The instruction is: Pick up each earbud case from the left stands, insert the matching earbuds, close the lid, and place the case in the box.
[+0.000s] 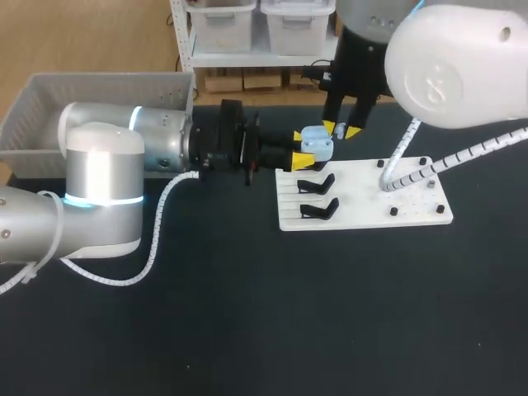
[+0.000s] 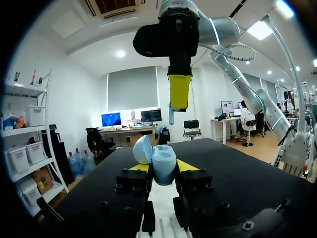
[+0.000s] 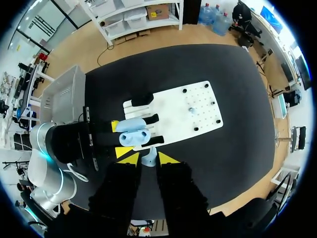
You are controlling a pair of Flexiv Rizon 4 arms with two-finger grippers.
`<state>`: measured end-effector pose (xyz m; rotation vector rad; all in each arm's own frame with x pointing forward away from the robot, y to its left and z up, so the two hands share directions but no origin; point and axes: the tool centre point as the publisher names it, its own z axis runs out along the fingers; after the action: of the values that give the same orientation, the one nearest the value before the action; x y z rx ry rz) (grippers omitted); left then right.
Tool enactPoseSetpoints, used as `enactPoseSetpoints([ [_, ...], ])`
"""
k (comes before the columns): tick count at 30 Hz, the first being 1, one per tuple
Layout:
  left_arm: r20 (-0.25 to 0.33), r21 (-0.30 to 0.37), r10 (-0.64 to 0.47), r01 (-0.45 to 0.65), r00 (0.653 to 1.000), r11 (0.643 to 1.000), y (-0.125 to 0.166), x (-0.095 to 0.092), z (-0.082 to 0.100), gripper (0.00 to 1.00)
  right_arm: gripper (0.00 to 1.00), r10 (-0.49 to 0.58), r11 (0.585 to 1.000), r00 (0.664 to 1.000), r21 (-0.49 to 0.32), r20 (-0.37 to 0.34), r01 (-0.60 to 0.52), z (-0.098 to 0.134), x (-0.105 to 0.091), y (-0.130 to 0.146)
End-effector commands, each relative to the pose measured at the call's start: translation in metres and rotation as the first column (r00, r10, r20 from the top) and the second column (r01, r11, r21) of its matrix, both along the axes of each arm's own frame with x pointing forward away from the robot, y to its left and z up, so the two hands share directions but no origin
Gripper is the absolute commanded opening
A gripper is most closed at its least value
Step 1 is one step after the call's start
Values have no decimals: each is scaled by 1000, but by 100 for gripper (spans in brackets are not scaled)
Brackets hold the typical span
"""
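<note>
Left gripper (image 2: 161,168) clamped on open earbud case (image 2: 163,157) (lid up) over edge of white stand board (image 1: 363,186); right gripper (image 3: 147,157) just above, pinching earbud (image 2: 171,115).

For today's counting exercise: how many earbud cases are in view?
1: the open earbud case, held in the left gripper at the white board's edge, below the right gripper's earbud. The left arm hides part of the grey box.

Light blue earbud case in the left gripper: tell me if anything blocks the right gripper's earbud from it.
Nothing visible does. The open light blue earbud case sits clamped in the left gripper, sockets bare. The right gripper holds the small pale blue earbud above it.
</note>
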<state>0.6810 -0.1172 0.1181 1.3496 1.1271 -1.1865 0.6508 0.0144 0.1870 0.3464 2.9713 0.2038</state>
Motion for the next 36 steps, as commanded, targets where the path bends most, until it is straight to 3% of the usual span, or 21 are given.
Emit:
enactPoseSetpoints([
  [1, 3, -2, 7, -7, 1000, 1000, 0, -2, -1, 0, 0, -2, 1000, 1000, 0, 3, 2, 0, -1, 0],
  [8, 3, -2, 7, -7, 1000, 1000, 0, -2, -1, 0, 0, -9, 1000, 1000, -1, -1, 9, 0, 0, 1],
  [16, 3, -2, 7, -7, 1000, 1000, 0, -2, -1, 0, 0, -137, 991, 990, 4, 16, 137, 4, 7, 6],
  [36, 3, -2, 7, -7, 1000, 1000, 0, -2, -1, 0, 0, -224, 975, 975, -15, 11, 224, -16, 22, 16],
])
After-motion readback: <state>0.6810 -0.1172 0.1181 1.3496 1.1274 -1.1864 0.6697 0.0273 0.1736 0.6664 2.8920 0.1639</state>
